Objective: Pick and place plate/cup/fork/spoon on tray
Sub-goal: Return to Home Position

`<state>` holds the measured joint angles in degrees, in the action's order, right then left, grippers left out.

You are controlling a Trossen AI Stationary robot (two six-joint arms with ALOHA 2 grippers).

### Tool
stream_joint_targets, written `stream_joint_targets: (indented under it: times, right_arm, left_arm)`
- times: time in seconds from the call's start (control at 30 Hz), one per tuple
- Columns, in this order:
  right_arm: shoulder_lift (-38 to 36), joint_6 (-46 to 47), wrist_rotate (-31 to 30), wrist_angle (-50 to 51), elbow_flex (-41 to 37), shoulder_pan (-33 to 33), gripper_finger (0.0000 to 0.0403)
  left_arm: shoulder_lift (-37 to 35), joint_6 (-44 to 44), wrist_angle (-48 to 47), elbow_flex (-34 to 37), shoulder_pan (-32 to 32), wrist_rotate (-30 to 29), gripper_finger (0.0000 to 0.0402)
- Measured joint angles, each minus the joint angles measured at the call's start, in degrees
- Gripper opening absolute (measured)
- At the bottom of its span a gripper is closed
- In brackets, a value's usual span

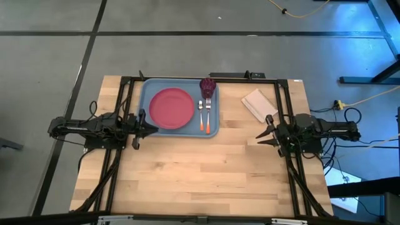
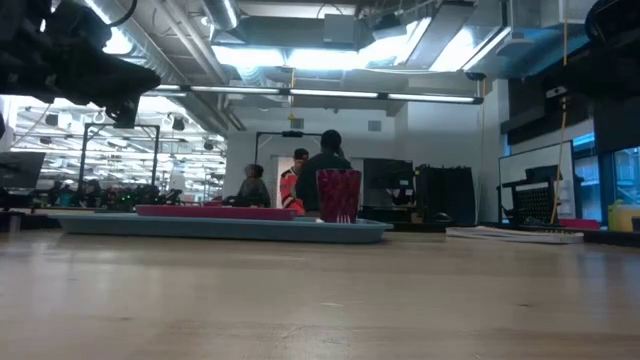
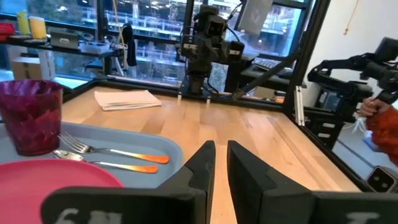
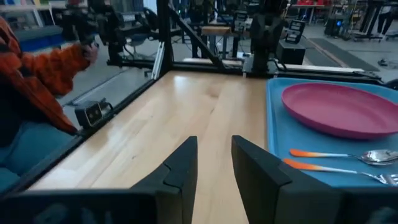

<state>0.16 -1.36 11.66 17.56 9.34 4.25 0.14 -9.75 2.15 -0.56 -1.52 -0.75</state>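
The light-blue tray lies at the table's far middle. The pinkish-red plate rests flat in it. The maroon cup stands upright in the tray's far right corner. The spoon and the fork lie side by side on the tray's right part, orange handles toward the near edge. My left gripper is at the tray's near left corner, empty, its fingers almost together. My right gripper is right of the tray, open by a narrow gap and empty.
A pale folded napkin lies on the table right of the tray, just beyond my right gripper. Black frame rails run along the table's left, right and far sides. Bare wood spreads across the near half. People show in the room beyond.
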Motion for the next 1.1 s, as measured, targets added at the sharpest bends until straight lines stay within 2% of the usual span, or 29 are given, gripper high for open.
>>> stream_joint_targets:
  times: [0.27,0.43,0.8,0.97,1.1]
  right_arm:
    - [-0.11,1.07,-0.44,0.27,0.11,0.00,0.0104]
    - [-0.07,1.04,-4.47,1.85,-0.33,-0.02,0.0104]
    - [-0.07,-2.00,-4.88,6.62,-0.37,-0.02,0.0104]
    - [-0.08,0.56,-8.79,3.59,-0.39,-0.02,0.0104]
    - [-0.07,1.08,-9.03,2.59,-0.39,-0.02,0.0104]
  left_arm:
    - [0.00,2.89,-0.06,0.00,0.01,-3.22,0.0034]
    - [0.00,2.97,-0.38,0.00,0.01,-3.18,0.0034]
    - [0.00,3.96,-0.57,-0.02,0.01,-2.81,0.0034]
    - [0.00,3.09,-0.56,-0.02,0.01,-2.78,0.0034]
    - [0.00,2.88,-0.60,-0.02,0.01,-2.78,0.0034]
